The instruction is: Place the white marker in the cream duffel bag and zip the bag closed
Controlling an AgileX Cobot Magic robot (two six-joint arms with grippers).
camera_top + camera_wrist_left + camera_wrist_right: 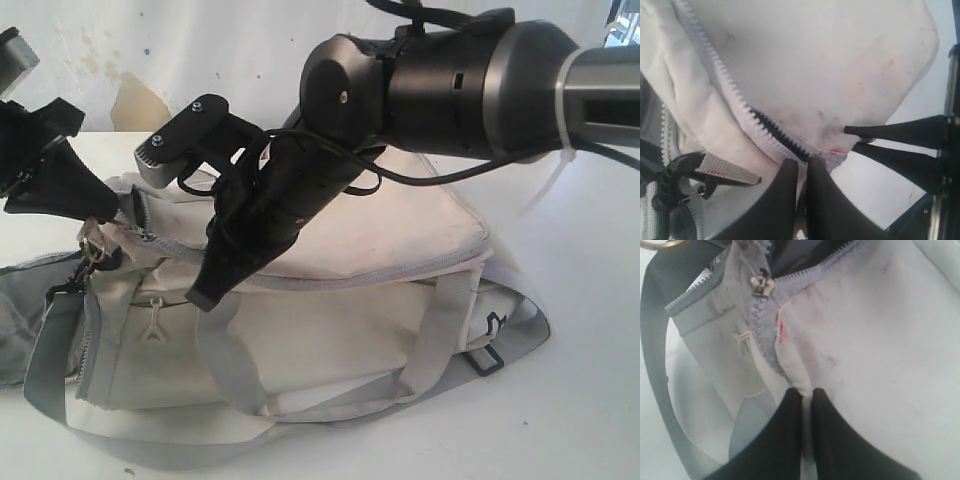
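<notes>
The cream duffel bag [380, 250] lies on its side across the table. My left gripper [105, 210] is at the bag's left end, shut on the zipper's pull tab; in the left wrist view its tips [802, 162] pinch that tab. Reaching across from the right, my right gripper [205, 293] is shut on a fold of bag fabric [806, 392] just below the zipper slider [762, 286]. Beyond the slider the zip gapes and dark lining [790, 252] shows. The right gripper [849, 137] also shows in the left wrist view. The white marker is hidden.
A grey shoulder strap [120, 435] loops under and in front of the bag, with a black buckle [485, 355] at the right. A metal ring and clip [95, 248] hang at the left end. The right arm's bulky body [450, 70] spans above the bag. White table [580, 400].
</notes>
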